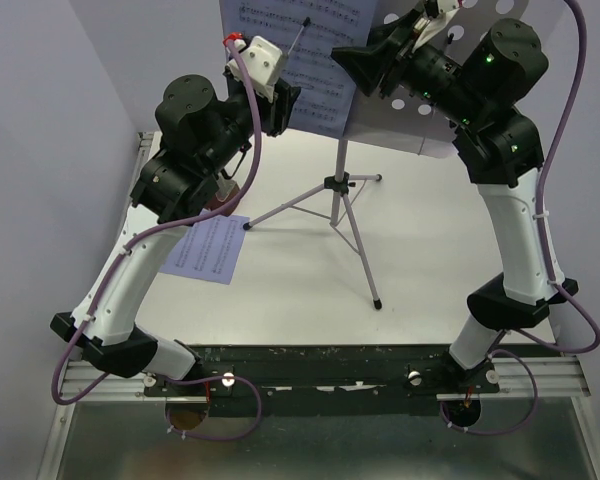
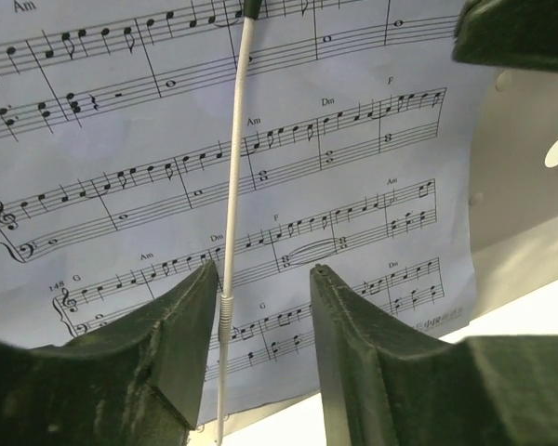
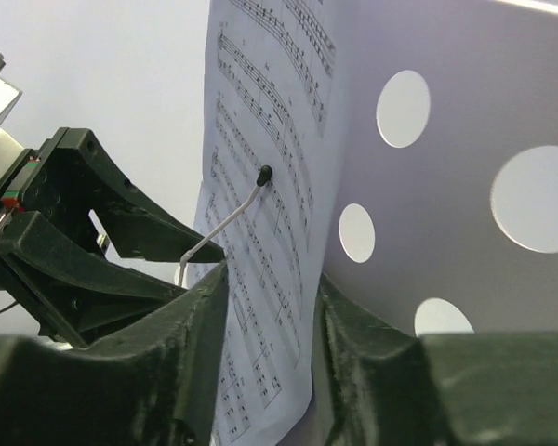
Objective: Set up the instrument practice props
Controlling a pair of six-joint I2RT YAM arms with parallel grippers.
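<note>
The left end effector [image 2: 262,271] stands partly open and holds nothing. Its two fingers [image 2: 181,344] point at the front of the page [image 2: 353,186] on the stand. A thin white wire [image 2: 234,186] with a black tip crosses the page and passes down through the gap, just beside the left finger. Whether it touches that finger cannot be told.

The right end effector [image 3: 272,279] is also partly open, with a clear gap between its fingers. It faces the page's side edge, which shows in the gap. Whether that edge lies between the fingers or just beyond them cannot be told, and neither finger visibly presses it.

The page leans upright against the lilac stand [image 3: 446,139], which has round holes. The stand sits high at the far side on a thin metal tripod [image 1: 338,200], whose legs spread over the white counter [image 1: 420,250].

A loose page [image 1: 208,248] lies flat on the counter's left part, near the left arm and right by the tripod. Just beyond it, a small brown shape, probably the metronome [image 1: 223,197], is mostly hidden under that arm.
</note>
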